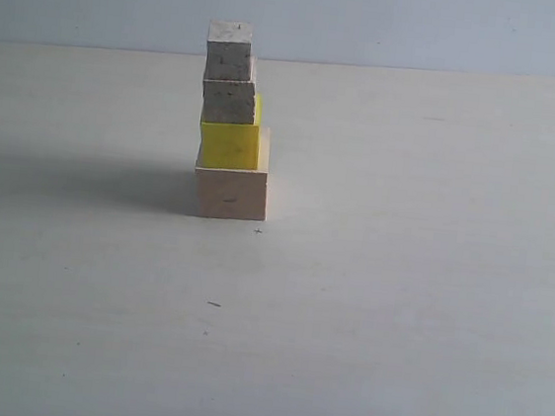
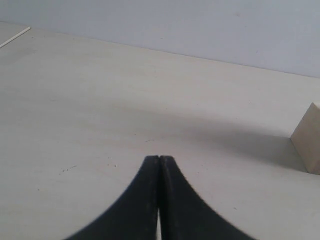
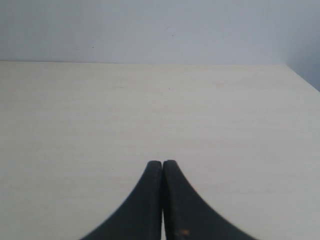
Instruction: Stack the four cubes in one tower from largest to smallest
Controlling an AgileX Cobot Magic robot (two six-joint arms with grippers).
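Observation:
One column of four cubes stands on the table in the exterior view: the large pale wooden cube (image 1: 230, 193) at the bottom, the yellow cube (image 1: 229, 145) on it, the medium wooden cube (image 1: 229, 102) above, and the small wooden cube (image 1: 229, 52) on top. No gripper shows in that view. My left gripper (image 2: 159, 159) is shut and empty above bare table, with a corner of the large cube (image 2: 308, 140) off to its side. In the right wrist view my right gripper (image 3: 162, 163) is shut on nothing, and no cube appears there.
The pale table (image 1: 399, 280) spreads all round the tower, with a plain light wall (image 1: 426, 25) behind its far edge. A thin pale strip (image 2: 15, 37) lies near a table corner in the left wrist view.

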